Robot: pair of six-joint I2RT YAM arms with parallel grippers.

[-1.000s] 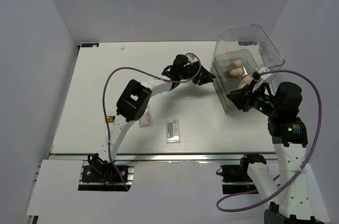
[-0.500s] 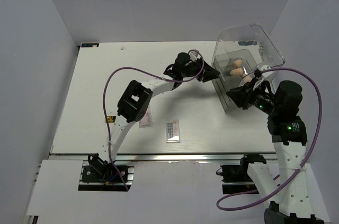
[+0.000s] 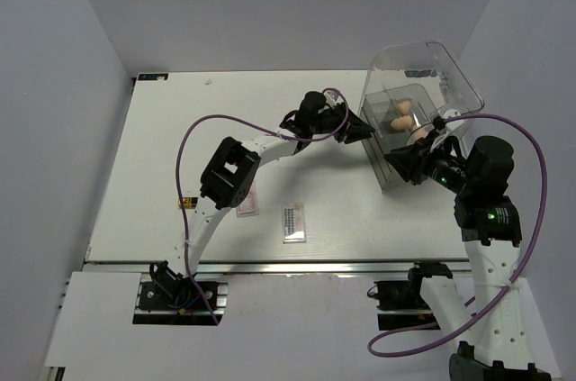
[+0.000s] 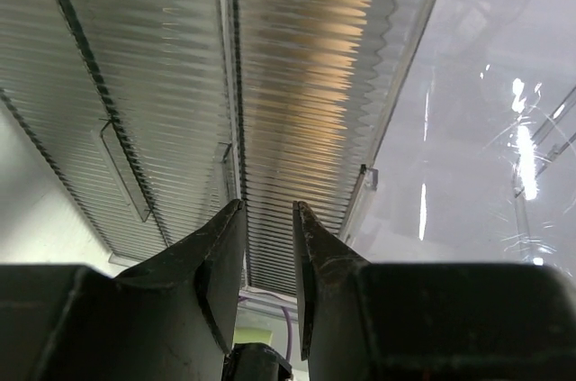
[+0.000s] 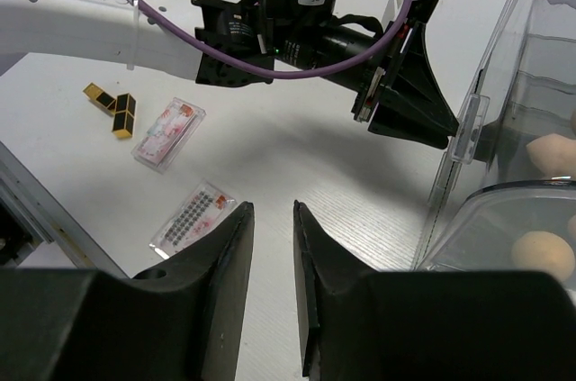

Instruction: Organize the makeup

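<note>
Starting at the far left, the two lipstick tubes [image 5: 112,104] are lying on the table [image 3: 180,129], well apart from the box, so I'm counting them as not yet sorted. Just beside them the pinkish palette [image 5: 168,131] is sitting flat on the table, and nearer my bases the dark-rowed palette [image 5: 191,219] is waiting too. Moving to the middle, I'm pressing my left gripper [image 4: 267,210] right up against the ribbed drawer front [image 4: 297,84], with its jaws at a narrow gap and nothing visible between them. From the right wrist view its tip is sitting at the small clear tab [image 5: 469,127]; I can't tell whether it is touching. Inside the clear drawer box [image 3: 450,84] I'm seeing peach sponges [image 5: 540,253], two plainly, a third I can't confirm. On the right, my right gripper [image 5: 270,208] is hovering in front of the box, jaws narrow and empty. My judgement: the sponges are done, while the palettes and lipsticks are waiting on a drawer.
</note>
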